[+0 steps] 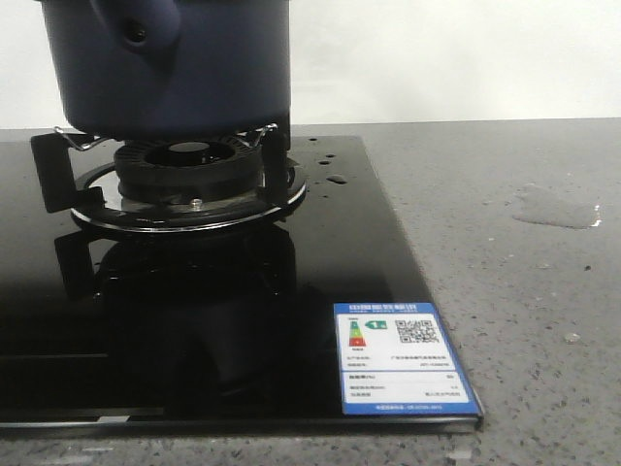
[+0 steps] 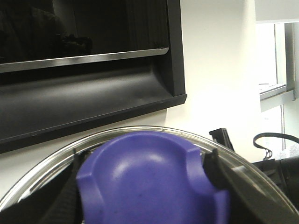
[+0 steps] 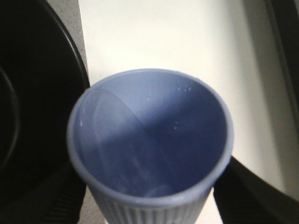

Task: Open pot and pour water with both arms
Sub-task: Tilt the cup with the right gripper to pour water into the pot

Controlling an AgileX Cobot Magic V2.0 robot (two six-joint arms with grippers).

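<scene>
The large dark navy-blue pot (image 1: 175, 63) sits on the black gas burner (image 1: 189, 180). The left gripper (image 2: 145, 186) clamps the purple knob (image 2: 149, 182) of the glass lid (image 2: 42, 179). The right gripper (image 3: 149, 196) holds the light blue ribbed cup (image 3: 149, 140) beside the pot's dark rim.

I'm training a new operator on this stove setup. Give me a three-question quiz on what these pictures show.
1. True or false: the pot sits on the burner.
2. The left gripper is shut on: A) a cup, B) the lid knob, C) nothing.
3. What does the right gripper hold?

Key: 1 true. 2 B. 3 the light blue ribbed cup, its mouth toward the wrist camera.
</scene>
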